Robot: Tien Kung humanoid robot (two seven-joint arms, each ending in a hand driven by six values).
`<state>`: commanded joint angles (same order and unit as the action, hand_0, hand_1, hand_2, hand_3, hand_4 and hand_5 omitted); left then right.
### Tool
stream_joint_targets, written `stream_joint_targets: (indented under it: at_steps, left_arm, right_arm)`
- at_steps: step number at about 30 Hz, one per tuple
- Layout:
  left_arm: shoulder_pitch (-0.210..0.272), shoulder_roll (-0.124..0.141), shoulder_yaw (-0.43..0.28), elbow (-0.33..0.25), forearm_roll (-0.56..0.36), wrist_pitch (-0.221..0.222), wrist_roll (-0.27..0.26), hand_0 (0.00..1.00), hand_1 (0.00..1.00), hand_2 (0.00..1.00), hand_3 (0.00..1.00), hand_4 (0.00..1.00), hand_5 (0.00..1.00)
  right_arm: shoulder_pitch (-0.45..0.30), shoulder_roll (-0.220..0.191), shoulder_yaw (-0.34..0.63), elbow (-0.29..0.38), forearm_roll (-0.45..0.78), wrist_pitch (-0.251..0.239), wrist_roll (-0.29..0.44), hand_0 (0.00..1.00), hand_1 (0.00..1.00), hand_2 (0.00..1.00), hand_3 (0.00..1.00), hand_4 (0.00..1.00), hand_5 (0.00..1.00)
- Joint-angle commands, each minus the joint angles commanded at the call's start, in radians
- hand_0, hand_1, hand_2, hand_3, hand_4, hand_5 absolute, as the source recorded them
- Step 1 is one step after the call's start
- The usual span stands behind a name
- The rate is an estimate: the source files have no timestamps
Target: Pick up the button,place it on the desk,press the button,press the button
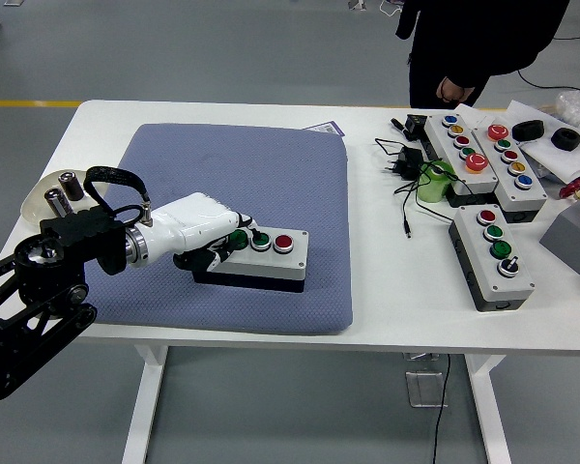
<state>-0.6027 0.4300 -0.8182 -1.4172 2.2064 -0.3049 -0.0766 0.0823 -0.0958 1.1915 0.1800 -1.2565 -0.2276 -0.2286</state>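
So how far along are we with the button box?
Placing looks done: the button box sits flat on the blue mat. In hand: the left hand lies over the box's left end, a fingertip at the middle green button; whether it is pressed, I cannot tell. The red button is untouched. The right arm is out of view.
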Motion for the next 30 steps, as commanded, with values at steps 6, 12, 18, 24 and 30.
stream_joint_targets:
  at_steps: [6,12,18,24,30]
  left_arm:
    - [0.004,-0.002,-0.005,-0.006,-0.003,0.001,0.0,0.002,0.002,0.034,0.722,0.202,0.002]
    - [0.001,-0.011,-0.04,-0.034,-0.055,0.068,-0.021,0.002,0.002,0.035,0.73,0.209,0.002]
    - [-0.022,-0.035,-0.019,-0.041,-0.064,0.073,-0.02,0.002,0.002,0.033,0.727,0.213,0.002]
    - [-0.037,-0.052,0.01,-0.018,-0.058,0.053,-0.014,0.002,0.002,0.032,0.728,0.214,0.002]
    - [-0.046,-0.064,0.023,0.022,-0.043,0.029,-0.004,0.002,0.002,0.029,0.724,0.216,0.002]
  right_arm:
    - [-0.001,-0.001,-0.003,0.0,0.002,0.0,0.001,0.752,0.706,0.717,0.586,0.183,0.139]
    - [0.001,-0.001,-0.006,0.0,0.007,0.001,0.001,0.752,0.706,0.717,0.586,0.184,0.14]
    - [0.004,-0.001,-0.007,0.0,0.007,0.001,0.001,0.752,0.706,0.717,0.586,0.183,0.14]
    - [0.006,-0.001,-0.008,0.0,0.009,0.001,0.001,0.752,0.706,0.717,0.586,0.184,0.14]
    - [0.006,-0.002,-0.008,0.0,0.008,0.001,0.002,0.752,0.706,0.717,0.586,0.184,0.14]
